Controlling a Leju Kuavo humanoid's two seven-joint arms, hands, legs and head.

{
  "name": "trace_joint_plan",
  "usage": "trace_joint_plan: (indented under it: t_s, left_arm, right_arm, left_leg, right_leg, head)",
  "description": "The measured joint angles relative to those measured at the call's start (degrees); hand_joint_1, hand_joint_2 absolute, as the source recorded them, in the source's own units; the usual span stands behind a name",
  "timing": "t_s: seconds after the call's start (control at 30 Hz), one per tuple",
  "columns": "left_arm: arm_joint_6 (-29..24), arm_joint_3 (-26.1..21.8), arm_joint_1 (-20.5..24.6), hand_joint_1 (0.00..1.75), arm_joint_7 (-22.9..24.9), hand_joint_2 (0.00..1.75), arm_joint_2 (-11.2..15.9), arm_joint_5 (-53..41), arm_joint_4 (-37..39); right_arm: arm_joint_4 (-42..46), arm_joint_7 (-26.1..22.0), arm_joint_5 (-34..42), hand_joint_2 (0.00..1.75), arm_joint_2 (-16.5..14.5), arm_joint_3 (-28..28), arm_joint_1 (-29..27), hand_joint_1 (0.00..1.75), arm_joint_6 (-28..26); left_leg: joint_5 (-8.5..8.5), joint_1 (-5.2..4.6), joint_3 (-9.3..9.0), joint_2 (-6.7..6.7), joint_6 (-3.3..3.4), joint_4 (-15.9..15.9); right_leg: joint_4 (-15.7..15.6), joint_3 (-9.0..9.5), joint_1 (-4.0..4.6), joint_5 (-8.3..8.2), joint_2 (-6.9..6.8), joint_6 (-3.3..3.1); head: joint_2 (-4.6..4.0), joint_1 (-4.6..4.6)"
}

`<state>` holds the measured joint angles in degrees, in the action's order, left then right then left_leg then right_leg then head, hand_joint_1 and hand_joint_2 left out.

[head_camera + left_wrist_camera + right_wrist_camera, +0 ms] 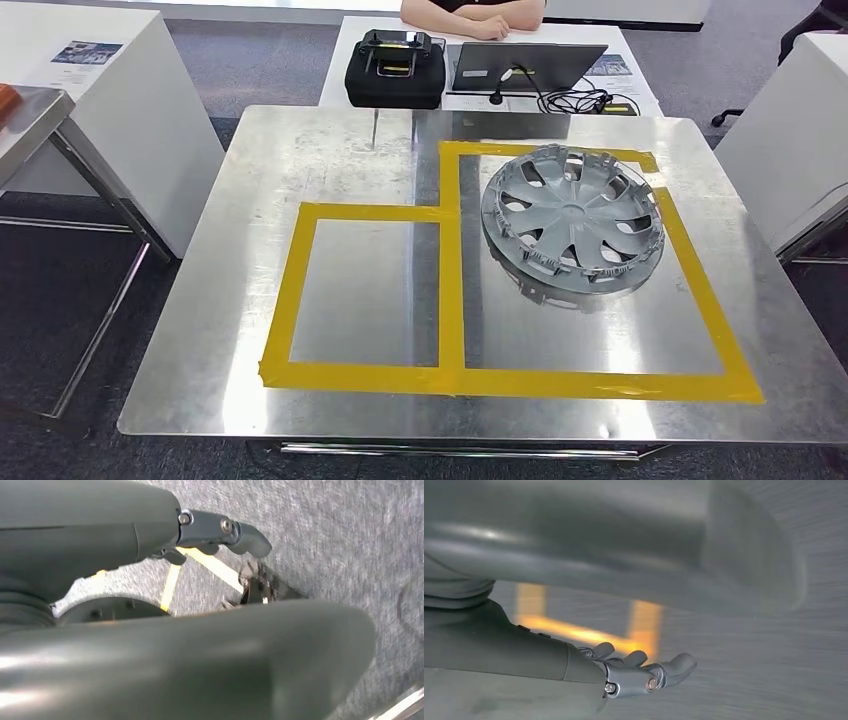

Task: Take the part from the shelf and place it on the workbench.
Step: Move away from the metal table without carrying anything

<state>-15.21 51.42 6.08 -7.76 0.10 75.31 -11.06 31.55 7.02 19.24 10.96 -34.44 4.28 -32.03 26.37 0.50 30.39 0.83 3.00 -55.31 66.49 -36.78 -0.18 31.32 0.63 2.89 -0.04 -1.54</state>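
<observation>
The part, a grey plastic wheel cover (573, 222), lies flat on the steel workbench (250, 180). It sits in the far half of the larger yellow-taped rectangle (700, 290), apart from both hands. In the left wrist view my left hand (165, 660) hangs over grey carpet, its fingers (225, 530) stretched out and holding nothing. The right wrist view has my right hand (599, 555) over the floor too, with its fingers (644, 675) loosely extended and empty.
A smaller taped rectangle (290, 300) marks the bench's left half. Behind the bench a white desk carries a black case (395, 70) and a laptop (520, 65), with a person (475, 15) seated there. A metal shelf edge (25, 110) stands far left, a white table (790, 140) right.
</observation>
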Motion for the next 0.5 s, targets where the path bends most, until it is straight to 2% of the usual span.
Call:
trace_joint_plan:
  t_s: [0.03,0.07,0.1,0.13,0.17,0.2,0.23,0.27,0.3,0.33,0.4,0.43,0.5]
  left_arm:
    - [0.28,0.11,0.01,0.0,-0.3,0.0,-0.2,-0.31,0.0]
    - [0.61,0.22,0.0,0.0,-0.52,0.0,-0.39,-0.63,-0.01]
    - [0.96,0.32,-0.02,0.0,-0.67,0.0,-0.51,-0.98,-0.01]
    - [1.3,0.44,-0.03,0.0,-0.74,0.0,-0.61,-1.42,-0.01]
    - [1.63,0.58,-0.01,0.0,-0.6,0.0,-0.66,-1.94,-0.01]
    - [1.94,0.78,0.04,0.0,-0.22,0.0,-0.65,-2.48,0.01]
    - [2.27,1.05,0.16,0.0,0.56,0.0,-0.64,-3.04,0.01]
    - [2.53,1.34,0.29,0.0,1.6,0.0,-0.59,-3.57,0.02]
    - [2.76,1.67,0.41,0.0,2.72,0.0,-0.54,-4.0,0.02]
    - [2.93,2.0,0.5,0.0,3.95,0.0,-0.51,-4.37,0.02]
    - [3.13,2.64,0.55,0.0,6.09,0.0,-0.48,-4.75,0.02]
    - [3.23,2.95,0.57,0.0,6.92,0.0,-0.48,-4.82,0.02]
    - [3.39,3.44,0.57,0.0,7.67,0.0,-0.44,-4.62,0.02]
  right_arm:
    - [-2.55,1.6,-0.41,0.0,-2.25,0.09,0.27,0.0,0.1]
    - [-4.78,3.2,-1.0,0.0,-4.18,0.22,0.37,0.0,0.57]
    - [-6.86,4.96,-1.9,0.0,-5.94,0.43,0.47,0.0,1.49]
    - [-8.65,6.71,-3.07,0.0,-7.27,0.75,0.57,0.0,2.65]
    - [-10.14,8.51,-4.54,0.0,-8.22,1.21,0.72,0.0,4.07]
    - [-11.37,10.04,-6.06,0.0,-9.07,1.81,0.93,0.0,5.57]
    - [-12.33,11.04,-7.41,0.0,-9.74,2.56,1.11,0.0,7.05]
    - [-13.16,11.56,-8.51,0.0,-10.37,3.27,1.24,0.0,8.49]
    - [-13.87,11.59,-9.3,0.0,-10.82,3.91,1.36,0.0,9.71]
    - [-14.48,11.31,-9.96,0.0,-11.07,4.55,1.39,0.0,10.77]
    - [-15.47,10.48,-10.88,0.0,-11.25,5.7,1.46,0.0,11.95]
    - [-15.89,10.19,-11.1,0.0,-11.17,6.27,1.48,0.0,12.12]
    - [-16.56,10.3,-10.69,0.0,-10.6,7.04,1.53,0.0,11.61]
  left_leg:
    - [0.04,0.1,0.07,0.09,-0.07,-0.06]
    - [0.1,0.24,0.12,0.13,-0.23,-0.18]
    - [0.19,0.43,0.15,0.13,-0.48,-0.34]
    - [0.32,0.65,0.17,0.1,-0.84,-0.58]
    - [0.48,0.91,0.21,0.08,-1.3,-0.88]
    - [0.69,1.05,0.3,0.06,-1.88,-1.2]
    - [0.9,1.14,0.36,0.03,-2.48,-1.45]
    - [1.2,1.12,0.61,0.0,-2.79,-1.71]
    - [1.43,1.09,0.8,-0.05,-2.6,-1.81]
    - [1.53,1.08,0.91,-0.11,-2.08,-1.81]
    - [1.41,1.08,0.9,-0.18,-0.95,-1.54]
    - [1.2,1.09,0.81,-0.2,-0.97,-1.34]
    - [0.86,1.19,0.66,-0.21,-1.54,-0.98]
  right_leg:
    - [3.44,-1.59,-0.47,1.23,-0.06,0.42]
    - [5.32,-2.42,-0.98,1.51,-0.14,0.81]
    - [4.99,-2.18,-1.47,0.74,-0.24,1.2]
    - [2.35,-0.81,-1.93,-0.87,-0.35,1.59]
    - [-1.61,1.22,-2.34,-2.52,-0.46,2.04]
    - [-5.17,3.01,-2.41,-3.52,-0.42,2.24]
    - [-7.76,4.41,-2.38,-4.05,-0.31,1.97]
    - [-9.06,5.22,-2.3,-4.08,-0.2,1.52]
    - [-9.22,5.48,-2.12,-3.93,-0.08,0.94]
    - [-9.28,5.73,-2.14,-4.05,-0.07,0.43]
    - [-9.32,5.9,-2.08,-4.11,-0.11,0.08]
    - [-9.31,5.91,-1.99,-4.13,-0.11,-0.14]
    - [-9.29,5.89,-1.82,-4.11,-0.11,-0.49]
  head:
    - [0.0,-0.24]
    - [0.0,-0.38]
    - [0.0,-0.46]
    - [0.0,-0.48]
    - [0.0,-0.52]
    - [0.0,-0.75]
    - [0.0,-0.91]
    - [0.0,-1.01]
    - [0.0,-0.97]
    - [0.0,-0.6]
    - [0.0,0.22]
    - [0.0,0.62]
    - [0.0,1.22]
